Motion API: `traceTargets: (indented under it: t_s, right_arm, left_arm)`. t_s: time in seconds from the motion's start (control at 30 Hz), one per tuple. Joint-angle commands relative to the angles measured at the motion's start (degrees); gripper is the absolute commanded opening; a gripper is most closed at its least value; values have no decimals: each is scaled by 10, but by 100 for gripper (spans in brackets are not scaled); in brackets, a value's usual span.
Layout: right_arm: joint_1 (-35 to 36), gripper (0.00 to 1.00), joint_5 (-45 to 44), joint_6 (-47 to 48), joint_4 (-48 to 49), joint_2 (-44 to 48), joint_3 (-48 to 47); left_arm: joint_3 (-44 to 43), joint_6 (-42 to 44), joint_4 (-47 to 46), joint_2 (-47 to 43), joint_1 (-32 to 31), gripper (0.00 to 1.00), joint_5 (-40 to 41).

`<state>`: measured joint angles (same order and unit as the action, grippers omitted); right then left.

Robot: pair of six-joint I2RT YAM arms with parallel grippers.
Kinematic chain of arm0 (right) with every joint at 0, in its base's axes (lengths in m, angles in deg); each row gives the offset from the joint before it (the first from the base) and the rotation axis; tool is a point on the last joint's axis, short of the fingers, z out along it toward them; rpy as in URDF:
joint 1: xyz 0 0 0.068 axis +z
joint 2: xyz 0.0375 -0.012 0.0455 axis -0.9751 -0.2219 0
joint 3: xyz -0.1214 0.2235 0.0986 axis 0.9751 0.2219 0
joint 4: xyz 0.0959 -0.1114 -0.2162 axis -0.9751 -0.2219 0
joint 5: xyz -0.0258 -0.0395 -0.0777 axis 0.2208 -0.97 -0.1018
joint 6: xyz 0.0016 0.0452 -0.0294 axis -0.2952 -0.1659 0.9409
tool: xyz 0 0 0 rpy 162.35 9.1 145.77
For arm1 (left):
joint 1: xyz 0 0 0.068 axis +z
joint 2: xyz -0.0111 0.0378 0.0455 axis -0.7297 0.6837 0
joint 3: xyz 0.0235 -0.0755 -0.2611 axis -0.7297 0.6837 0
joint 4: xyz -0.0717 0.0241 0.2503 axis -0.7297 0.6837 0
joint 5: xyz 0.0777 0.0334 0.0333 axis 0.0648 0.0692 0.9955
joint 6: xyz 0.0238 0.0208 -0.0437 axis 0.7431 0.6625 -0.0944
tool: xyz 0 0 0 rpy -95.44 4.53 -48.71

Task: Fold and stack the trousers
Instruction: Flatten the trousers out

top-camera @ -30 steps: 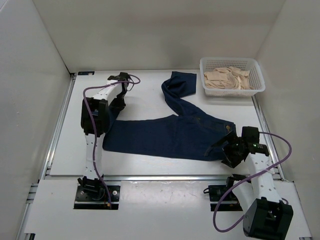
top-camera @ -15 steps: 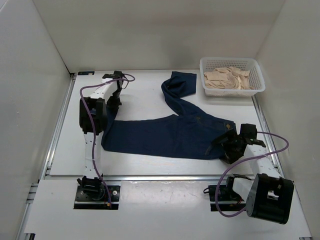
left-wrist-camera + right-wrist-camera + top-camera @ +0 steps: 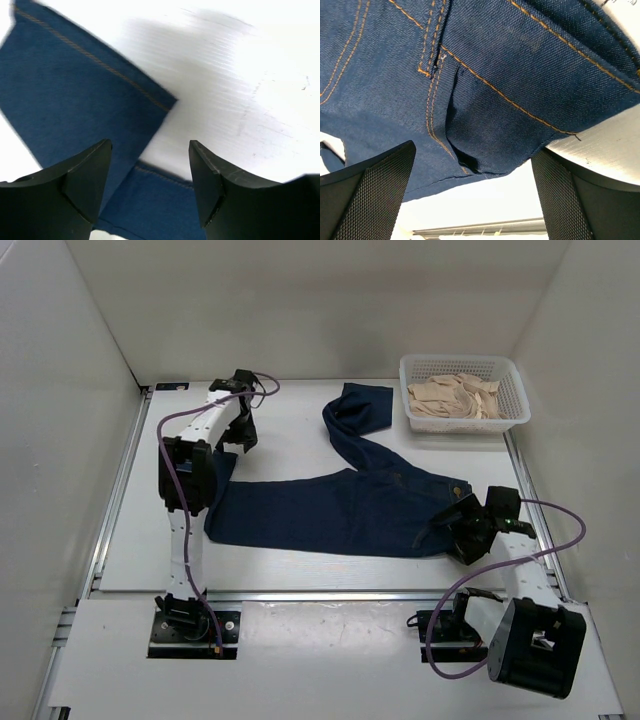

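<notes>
From above, the trousers [image 3: 340, 510] lie spread on the table [image 3: 290, 440]. One leg runs left, the other bends away toward the far edge, and the waist is at the right. The left gripper [image 3: 238, 438] hangs over the hem of the left-running leg, and the right gripper [image 3: 445, 535] sits at the waist corner. That puts one arm at each end of the garment, which suits lifting it into a fold. A basket [image 3: 465, 425] of beige cloth [image 3: 455, 395] stands close beside the end of the bent leg at the far right.

In the left wrist view, the left gripper [image 3: 149, 150] has its fingers [image 3: 85, 180] spread with nothing between them. The hem corner of the trousers [image 3: 75, 90] lies flat below on the table [image 3: 240, 75].

In the right wrist view, the right gripper [image 3: 472, 155] has its fingers [image 3: 375, 185] wide apart and empty. They straddle the stitched waist edge of the trousers [image 3: 495, 75], probably lined up for a pinch.
</notes>
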<state>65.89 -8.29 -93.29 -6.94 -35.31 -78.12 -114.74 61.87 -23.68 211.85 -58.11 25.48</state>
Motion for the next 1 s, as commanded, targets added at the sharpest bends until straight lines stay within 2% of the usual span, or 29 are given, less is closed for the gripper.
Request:
traceTargets:
  t_s: [0.0, 0.1, 0.2, 0.33, 0.47, 0.53, 0.57, 0.63, 0.67, 0.7, 0.73, 0.83, 0.97]
  right_arm:
    - [-7, 99, -5, 21, -6, 16, -16]
    - [-20, 99, -5, 31, -12, 21, -11]
    - [-30, 99, 1, 36, -12, 26, -5]
    - [-30, 99, 7, 36, -4, 27, 7]
    - [-30, 99, 5, 42, 39, 9, 21]
    - [-30, 96, 5, 42, 70, -7, 22]
    - [-30, 74, 5, 47, 80, -29, 22]
    - [-30, 41, 5, 53, 101, -52, 8]
    - [-30, 27, 0, 53, 101, -76, 1]
    - [-30, 6, -5, 60, 101, -87, -22]
    - [-30, 1, -13, 60, 101, -96, -36]
    - [-30, 0, -32, 60, 101, -118, -97]
    - [-36, 0, -51, 65, 62, -130, -204]
  left_arm:
    - [-28, 9, -2, 32, -10, 73, 5]
    - [-34, 9, 14, 56, -10, 68, 24]
    - [-34, 4, 14, 62, -10, 60, 37]
    - [-42, -1, 14, 76, -10, 38, 51]
    - [-57, -6, 20, 81, -4, 10, 73]
    - [-62, -12, 25, 75, -4, 10, 73]
    - [-62, -17, 25, 68, 2, 10, 73]
    - [-55, -24, 20, 36, 7, 10, 73]
    - [-47, -24, 20, 23, 17, 10, 65]
    - [-40, -29, 12, 9, 31, 10, 43]
    - [-40, -29, 4, -21, 40, 10, 29]
    - [-40, -29, -3, -75, 80, 10, -23]
    - [-82, -35, -8, -115, 125, 10, -73]
